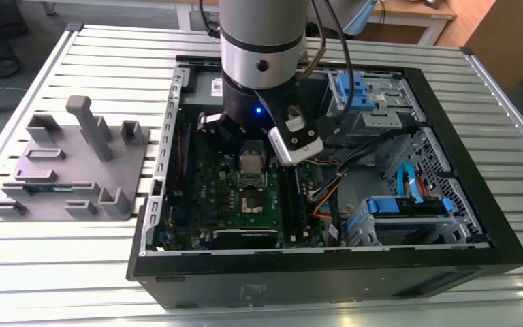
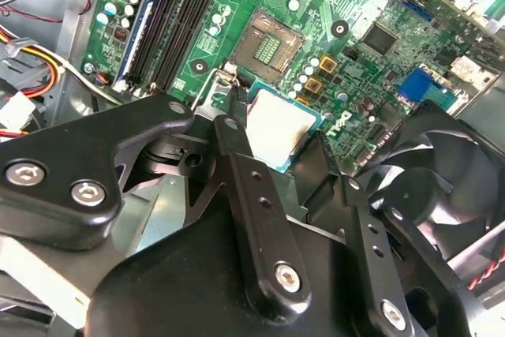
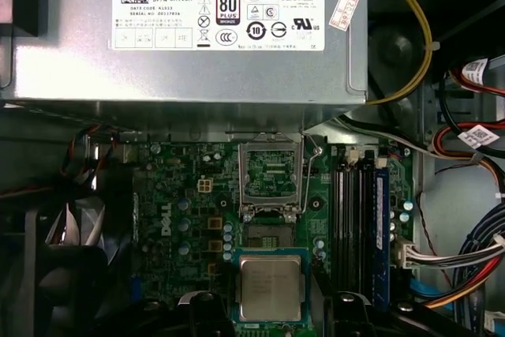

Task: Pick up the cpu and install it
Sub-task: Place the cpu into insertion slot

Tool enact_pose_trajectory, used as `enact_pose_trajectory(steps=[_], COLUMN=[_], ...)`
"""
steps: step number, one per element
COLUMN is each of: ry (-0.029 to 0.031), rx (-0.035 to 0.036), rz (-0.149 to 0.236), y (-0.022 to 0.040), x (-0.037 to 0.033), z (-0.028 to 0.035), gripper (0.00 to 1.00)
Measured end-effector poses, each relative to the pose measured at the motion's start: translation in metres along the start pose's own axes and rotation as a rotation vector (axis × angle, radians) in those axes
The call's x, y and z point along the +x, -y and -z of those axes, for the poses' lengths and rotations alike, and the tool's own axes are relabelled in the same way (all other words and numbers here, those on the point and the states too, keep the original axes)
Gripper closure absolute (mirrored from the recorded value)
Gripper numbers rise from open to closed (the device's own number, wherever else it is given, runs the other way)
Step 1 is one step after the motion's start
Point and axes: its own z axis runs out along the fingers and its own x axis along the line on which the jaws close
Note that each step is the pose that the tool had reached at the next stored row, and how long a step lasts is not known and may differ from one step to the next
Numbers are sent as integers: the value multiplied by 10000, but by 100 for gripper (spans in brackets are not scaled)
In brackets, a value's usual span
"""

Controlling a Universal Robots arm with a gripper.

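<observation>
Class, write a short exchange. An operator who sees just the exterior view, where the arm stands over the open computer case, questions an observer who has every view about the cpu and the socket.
Operator: The arm's tip shows below its body in my view. Where is the cpu?
Observer: In both wrist views the cpu is held in the gripper, silvery top facing the camera.
Operator: Is it seated in the socket?
Observer: No. In the first wrist view the socket lies bare beside the cpu, with its metal frame swung open.
</observation>
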Motion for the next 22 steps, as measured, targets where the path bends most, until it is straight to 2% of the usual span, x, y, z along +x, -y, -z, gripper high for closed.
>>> enact_pose_trajectory(steps=[11, 17, 22], ry=[0, 0, 0], rx=[1, 2, 1], rz=[-1, 0, 0], y=[5, 5, 6], x=[2, 2, 2], z=[-98, -111, -149], gripper=[53, 53, 53])
